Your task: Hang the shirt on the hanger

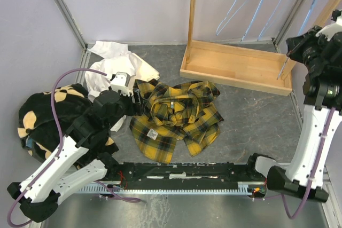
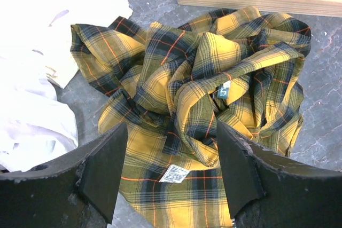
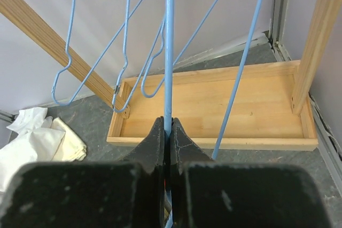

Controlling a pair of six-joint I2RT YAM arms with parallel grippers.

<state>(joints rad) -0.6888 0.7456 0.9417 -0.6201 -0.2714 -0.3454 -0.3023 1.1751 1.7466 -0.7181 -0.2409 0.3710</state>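
1. The right gripper (image 3: pixel 170 127) is clamped on the hanger (image 3: pixel 169 52). It pinches one straight light-blue wire between its fingertips, and the wire rises from the jaws.
2. A second slanted blue wire (image 3: pixel 243 73) passes just right of the grip. Whether it belongs to the same hanger cannot be told.
3. Other hangers (image 3: pixel 128 41) hang to the left of the held one, over the wooden tray (image 3: pixel 214 100) that forms the base of the rack.
4. In the top view this arm reaches to the far right of the scene, above the right end of the tray. A wooden post (image 1: pixel 192 14) stands at the tray's left end.
5. The left gripper (image 2: pixel 171 169) has its jaws spread wide with nothing between them. It is poised over the near left part of the shirt (image 2: pixel 203 68). Whether the fingers touch the cloth cannot be told.
6. The shirt lies crumpled in a heap on the grey table (image 1: pixel 251 116), in the middle of the scene, near the tray and well apart from the held hanger. No part of it is on a hanger.
7. A white label (image 2: pixel 173 173) shows on the flat near part of the shirt, between the left fingers.
8. A white garment (image 1: pixel 120 65) lies bunched just left of the shirt, on its far side.
9. A black fleece (image 1: pixel 48 116) with tan patches sits at the left edge, partly under the left arm.
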